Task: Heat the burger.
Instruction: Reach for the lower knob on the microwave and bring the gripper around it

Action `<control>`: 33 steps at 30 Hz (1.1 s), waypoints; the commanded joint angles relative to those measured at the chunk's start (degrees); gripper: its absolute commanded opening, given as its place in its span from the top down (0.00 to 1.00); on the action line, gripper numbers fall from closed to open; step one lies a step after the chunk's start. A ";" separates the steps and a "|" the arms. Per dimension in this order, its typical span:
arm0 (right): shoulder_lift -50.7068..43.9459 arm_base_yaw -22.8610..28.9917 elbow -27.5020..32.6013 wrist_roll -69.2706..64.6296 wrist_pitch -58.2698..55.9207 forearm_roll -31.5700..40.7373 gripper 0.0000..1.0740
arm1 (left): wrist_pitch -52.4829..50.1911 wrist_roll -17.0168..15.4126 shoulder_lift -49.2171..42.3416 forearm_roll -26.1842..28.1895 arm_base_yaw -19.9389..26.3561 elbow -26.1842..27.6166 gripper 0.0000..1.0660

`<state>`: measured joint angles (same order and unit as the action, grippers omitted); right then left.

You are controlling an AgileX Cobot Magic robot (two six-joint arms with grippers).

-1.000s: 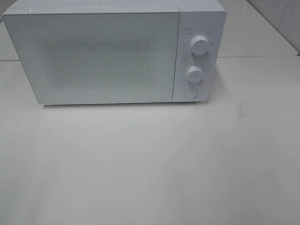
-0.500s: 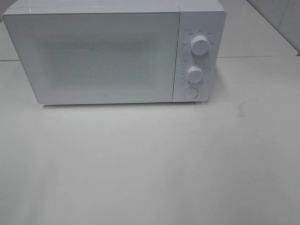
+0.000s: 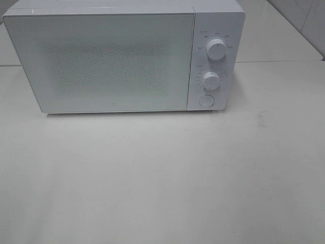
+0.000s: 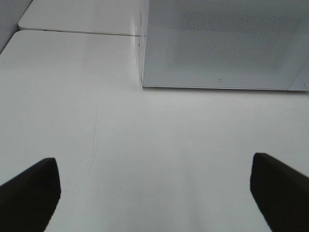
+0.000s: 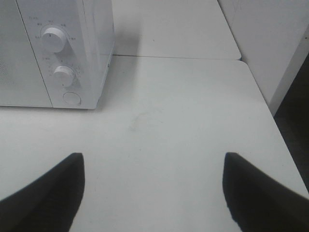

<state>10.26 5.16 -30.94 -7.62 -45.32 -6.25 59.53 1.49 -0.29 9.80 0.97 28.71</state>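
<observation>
Exterior high shows the shut white microwave (image 3: 117,61), its long side running across the desk (image 3: 162,178); the left pincer (image 4: 153,164) and right pincer (image 5: 153,157) hover spread, pinching nothing.

Microwave (image 3: 122,7) is all white; its door (image 3: 109,61) is pale grey-white with a fine speckled dot mesh across the middle and a plain border round it. Upper knob (image 3: 217,51), lower knob (image 3: 210,80) and round button (image 3: 206,100) are white, with tiny grey markings printed around both knobs. Table (image 3: 162,178) is off-white with faint dark scuffs; left gripper (image 4: 153,164) and right gripper (image 5: 153,162) fingers (image 5: 48,193) are matte black.
</observation>
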 commanded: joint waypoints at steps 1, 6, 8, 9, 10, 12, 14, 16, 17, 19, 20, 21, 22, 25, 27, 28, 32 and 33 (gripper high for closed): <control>4.81 -0.40 -0.23 -0.92 5.96 -0.11 0.30 | -0.69 -0.34 -1.38 0.52 0.00 0.00 0.05; 9.28 -0.40 -0.23 -0.92 10.37 -0.11 0.30 | -0.69 -0.34 -1.38 0.52 0.00 0.00 0.05; 11.63 -0.40 -0.23 -0.92 12.49 -0.11 0.30 | -0.69 -0.34 -1.38 0.52 0.00 0.00 0.05; 13.75 -0.40 -0.23 -0.92 14.38 -0.11 0.30 | -0.69 -0.34 -1.38 0.52 0.00 0.00 0.05; 14.90 -0.40 -0.23 -0.92 15.36 -0.11 0.30 | -0.69 -0.34 -1.38 0.52 0.00 0.00 0.05; 16.96 -0.40 -0.23 -0.92 17.19 -0.11 0.30 | -0.69 -0.34 -1.38 0.52 0.00 0.00 0.05; 20.34 -0.40 -0.23 -0.92 20.05 -0.11 0.30 | -0.69 -0.34 -1.38 0.52 0.00 0.00 0.05; 21.20 -0.40 -0.23 -0.92 20.86 -0.11 0.30 | -0.69 -0.34 -1.38 0.52 0.00 0.00 0.05; 23.20 -0.40 -0.23 -0.92 22.63 -0.11 0.30 | -0.69 -0.34 -1.38 0.52 0.00 0.00 0.05; 24.35 -0.40 -0.23 -0.92 23.66 -0.11 0.30 | -0.69 -0.34 -1.38 0.52 0.00 0.00 0.05; 26.59 -0.40 -0.23 -0.92 25.61 -0.11 0.30 | -0.69 -0.34 -1.38 0.52 0.00 0.00 0.05; 26.59 -0.40 -0.23 -0.92 25.61 -0.11 0.30 | -0.69 -0.34 -1.38 0.52 0.00 0.00 0.05; 27.73 -0.40 -0.23 -0.92 26.64 -0.11 0.30 | -0.69 -0.34 -1.38 0.52 0.00 0.00 0.05; 30.71 -0.40 -0.23 -0.92 28.88 -0.11 0.30 | -0.69 -0.34 -1.38 0.52 0.00 0.00 0.05; 32.95 -0.40 -0.23 -0.92 30.83 -0.11 0.30 | -0.69 -0.34 -1.38 0.52 0.00 0.00 0.05; 35.12 -0.40 -0.23 -0.92 32.83 0.00 0.30 | -0.69 -0.34 -1.38 0.52 0.00 0.00 0.05; 38.04 -0.40 -0.23 -0.92 36.21 0.00 0.30 | -0.69 -0.34 -1.38 0.52 0.00 0.00 0.05; 38.85 -0.40 -0.23 -0.92 37.24 0.00 0.30 | -0.69 -0.34 -1.38 0.52 0.00 0.00 0.05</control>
<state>49.05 5.16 -30.94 -7.85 -9.85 -6.25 59.53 1.49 -0.29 9.80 0.97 28.71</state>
